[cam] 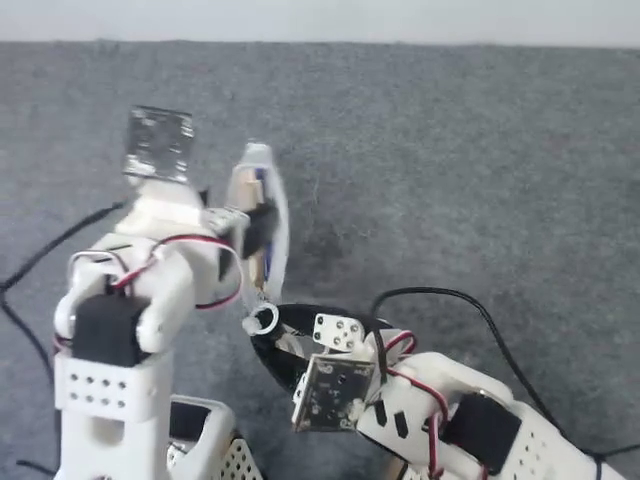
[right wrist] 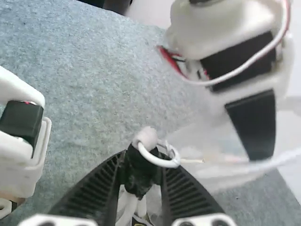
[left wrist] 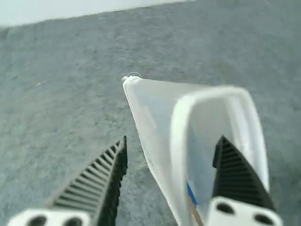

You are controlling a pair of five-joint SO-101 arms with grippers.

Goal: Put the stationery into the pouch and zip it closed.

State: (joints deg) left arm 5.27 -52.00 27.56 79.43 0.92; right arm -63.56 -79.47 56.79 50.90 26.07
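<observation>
— Left fingers [cam: 256, 228], seen from above, sit at the pouch [cam: 272, 215], upright on edge above the grey surface [cam: 480, 180]?
— Yes. Their wrist camera shows them spread wide, with the pouch [left wrist: 160, 113] against one finger.
— And the right fingers [right wrist: 171, 181]?
— Clamped on the white zip pull [right wrist: 138, 167], white ring [right wrist: 157, 159] looped on it.

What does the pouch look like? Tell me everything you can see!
The pouch is see-through white plastic, long and slim, standing on its edge over the grey carpet. Something blue and orange shows inside. It sits between the fingers of the left claw, and the right claw pinches its ringed zip pull.
</observation>
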